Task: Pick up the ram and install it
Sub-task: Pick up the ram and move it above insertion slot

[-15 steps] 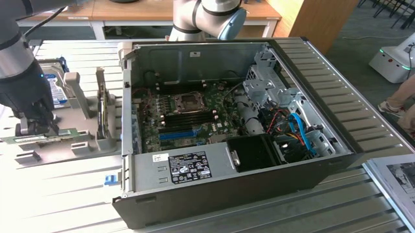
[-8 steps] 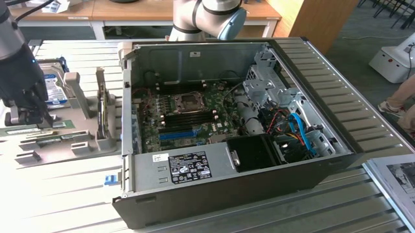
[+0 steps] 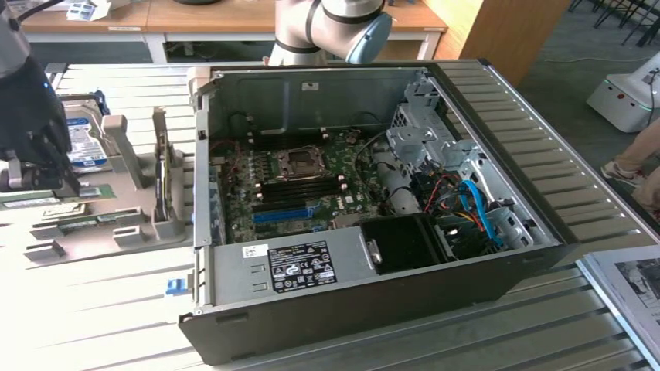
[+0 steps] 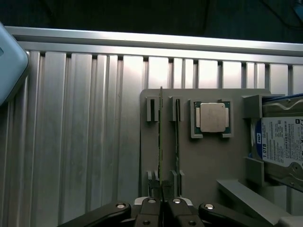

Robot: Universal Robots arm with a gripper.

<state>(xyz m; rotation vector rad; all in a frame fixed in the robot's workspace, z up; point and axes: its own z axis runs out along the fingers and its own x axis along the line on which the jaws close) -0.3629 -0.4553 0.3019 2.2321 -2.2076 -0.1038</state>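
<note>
On the exterior view's left, the gripper (image 4: pixel 163 202) is hanging over the gray holder (image 3: pixel 103 243). It is pinching the thin green ram (image 4: pixel 161 142), which is lifted out of its slot. The open computer case (image 3: pixel 361 209) is sitting to the right.

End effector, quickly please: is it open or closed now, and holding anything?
End effector: closed on the ram stick.

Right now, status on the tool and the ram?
Tool shut on the ram, stick edge-on at the grey holder. Second stick close beside it. Computer case open, ram not yet in it.
</note>
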